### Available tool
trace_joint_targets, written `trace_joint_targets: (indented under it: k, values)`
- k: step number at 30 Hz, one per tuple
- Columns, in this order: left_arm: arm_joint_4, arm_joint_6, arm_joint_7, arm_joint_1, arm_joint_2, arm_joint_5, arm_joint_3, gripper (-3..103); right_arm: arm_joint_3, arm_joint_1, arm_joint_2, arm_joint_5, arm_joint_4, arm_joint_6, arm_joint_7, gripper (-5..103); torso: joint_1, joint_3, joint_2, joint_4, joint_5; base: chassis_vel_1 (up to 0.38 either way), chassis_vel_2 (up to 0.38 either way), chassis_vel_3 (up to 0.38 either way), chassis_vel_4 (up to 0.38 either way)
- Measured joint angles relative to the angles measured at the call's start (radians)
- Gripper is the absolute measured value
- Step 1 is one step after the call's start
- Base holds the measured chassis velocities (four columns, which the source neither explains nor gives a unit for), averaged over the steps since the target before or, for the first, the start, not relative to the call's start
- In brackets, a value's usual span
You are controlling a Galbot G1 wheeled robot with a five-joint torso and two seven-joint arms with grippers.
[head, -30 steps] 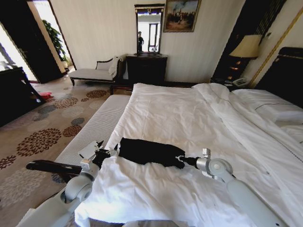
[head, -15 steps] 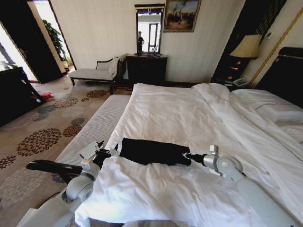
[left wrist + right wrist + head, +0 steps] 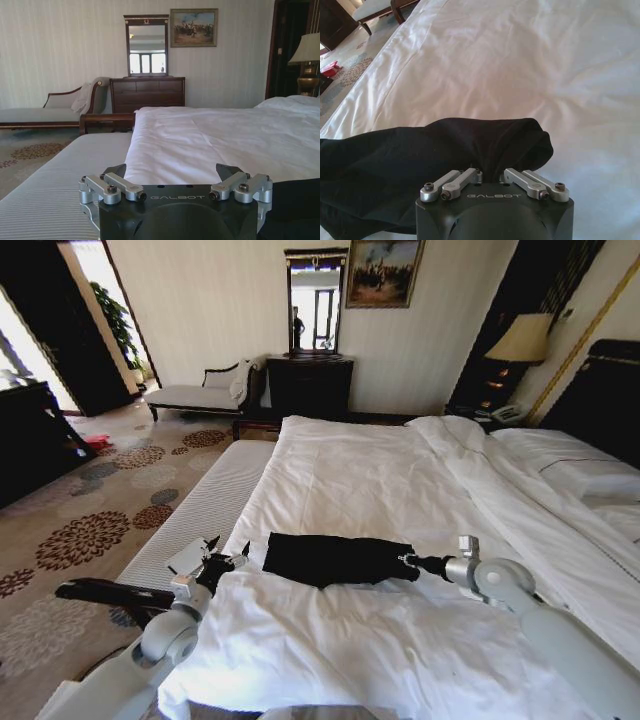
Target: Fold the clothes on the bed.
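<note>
T-shirt (image 3: 335, 558) near bed (image 3: 400, 480) edge, right tool (image 3: 408, 562) pinching it.

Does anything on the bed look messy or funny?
The black T-shirt is bunched into a lumpy strip near the bed's foot, not spread flat. The right gripper pinches one end; the left gripper sits open beside the other. The duvet around it is wrinkled. Nothing looks spilled or broken.
</note>
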Motion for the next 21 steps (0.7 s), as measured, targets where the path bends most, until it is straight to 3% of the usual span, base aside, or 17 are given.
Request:
trace_joint_targets:
  k: [9,21]
  values:
    - [0.003,-0.004,0.007,-0.006,-0.004,-0.003,-0.002,100,0.012,0.024,-0.069,0.0,-0.05,0.0,-0.027,7,0.0,0.0,0.0,0.0,-0.0001,0.0,0.0,0.0,0.0]
    - [-0.006,-0.009,0.01,0.0,-0.006,-0.004,-0.009,100,0.013,0.028,-0.11,-0.113,-0.076,0.0,-0.064,7,0.0,0.0,0.0,-0.0001,-0.0002,0.0,0.0,0.0,0.0]
